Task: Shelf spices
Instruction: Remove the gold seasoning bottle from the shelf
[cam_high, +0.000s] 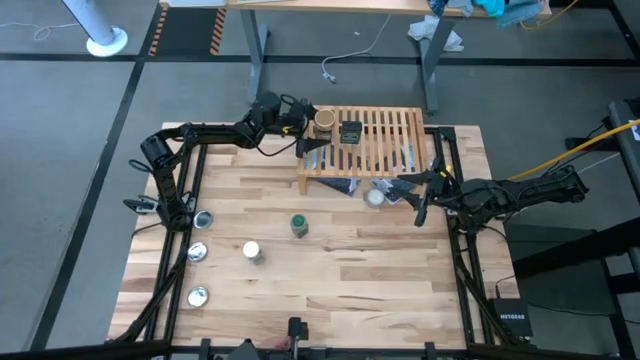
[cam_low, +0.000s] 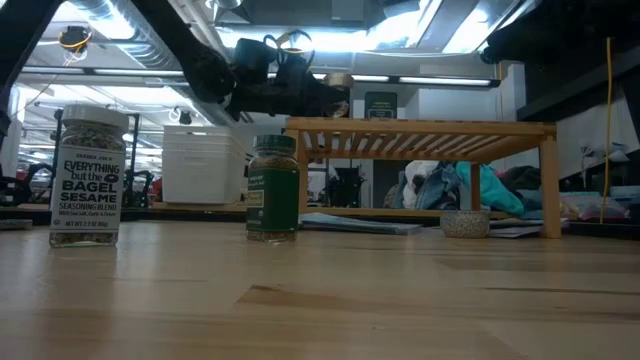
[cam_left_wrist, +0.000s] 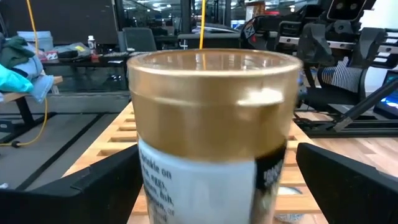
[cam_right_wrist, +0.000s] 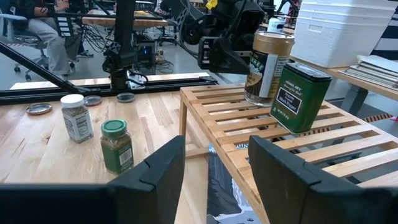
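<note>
The squat tan-brown jar (cam_high: 323, 122) (cam_left_wrist: 211, 130) stands upright on the shelf's (cam_high: 385, 140) far left corner, beside the dark tin (cam_high: 350, 132) (cam_right_wrist: 301, 96). My left gripper (cam_high: 303, 115) (cam_left_wrist: 214, 186) is open, one finger on each side of that jar; a gap shows at one finger. The green-lidded jar (cam_high: 299, 225) (cam_low: 272, 188) and the white-capped jar (cam_high: 252, 252) (cam_low: 90, 178) stand on the tabletop. My right gripper (cam_high: 418, 198) (cam_right_wrist: 214, 168) is open above the table by the shelf's near right end.
Three flat silver round pieces (cam_high: 203, 218) (cam_high: 197, 251) (cam_high: 197, 295) lie along the table's left side. A small round dish (cam_high: 376, 197) and flat printed matter (cam_high: 345, 185) lie at the shelf's near edge. Bare wood stretches across the near half of the table (cam_high: 380, 290).
</note>
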